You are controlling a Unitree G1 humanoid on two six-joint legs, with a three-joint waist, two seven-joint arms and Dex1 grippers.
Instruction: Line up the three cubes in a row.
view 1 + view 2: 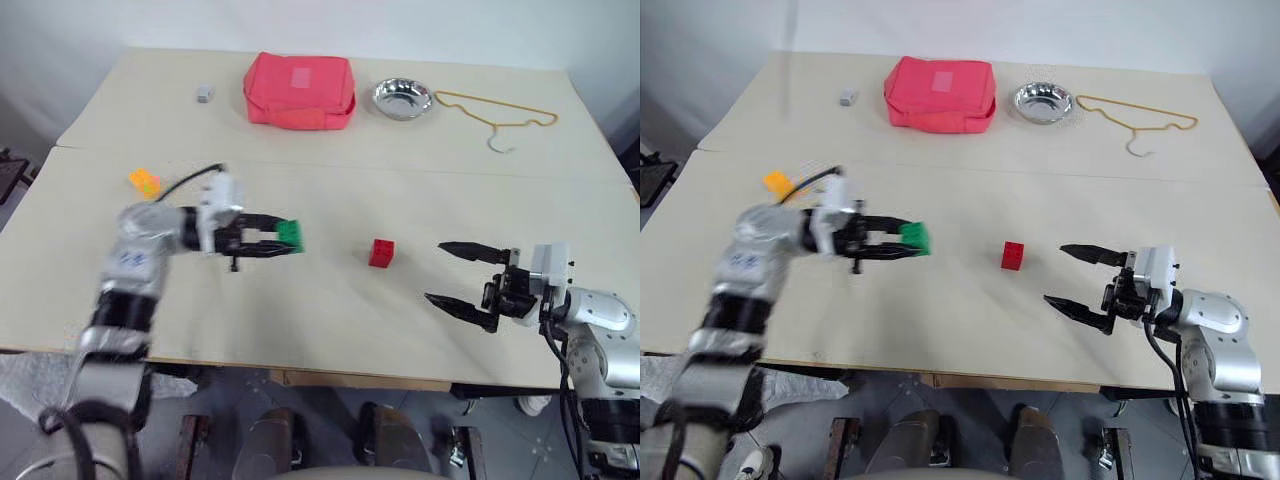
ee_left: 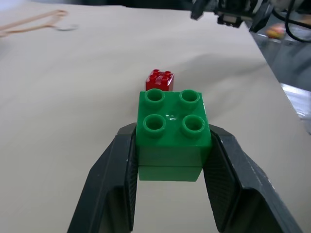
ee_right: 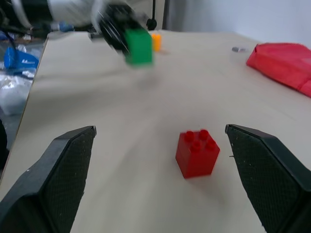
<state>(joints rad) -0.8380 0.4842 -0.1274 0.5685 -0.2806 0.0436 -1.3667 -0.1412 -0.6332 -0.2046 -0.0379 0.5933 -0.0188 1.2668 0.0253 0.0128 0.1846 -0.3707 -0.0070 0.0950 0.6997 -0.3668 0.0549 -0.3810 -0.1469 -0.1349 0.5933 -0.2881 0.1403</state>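
Observation:
My left gripper (image 1: 282,239) is shut on the green cube (image 1: 291,234), held above the table left of centre; its black fingers (image 2: 119,184) clamp the cube's two sides. The red cube (image 1: 381,253) sits on the table to the right of it, studs up. The orange-yellow cube (image 1: 145,182) lies at the far left of the table. My right gripper (image 1: 462,281) stands wide open on the right, pointing at the red cube (image 3: 197,153) from a short way off, with nothing between its fingers.
At the back of the table (image 1: 330,320) lie a red pouch (image 1: 299,90), a steel bowl (image 1: 403,98), a yellow wire hanger (image 1: 497,116) and a small grey block (image 1: 205,94). A seam crosses the table behind the cubes.

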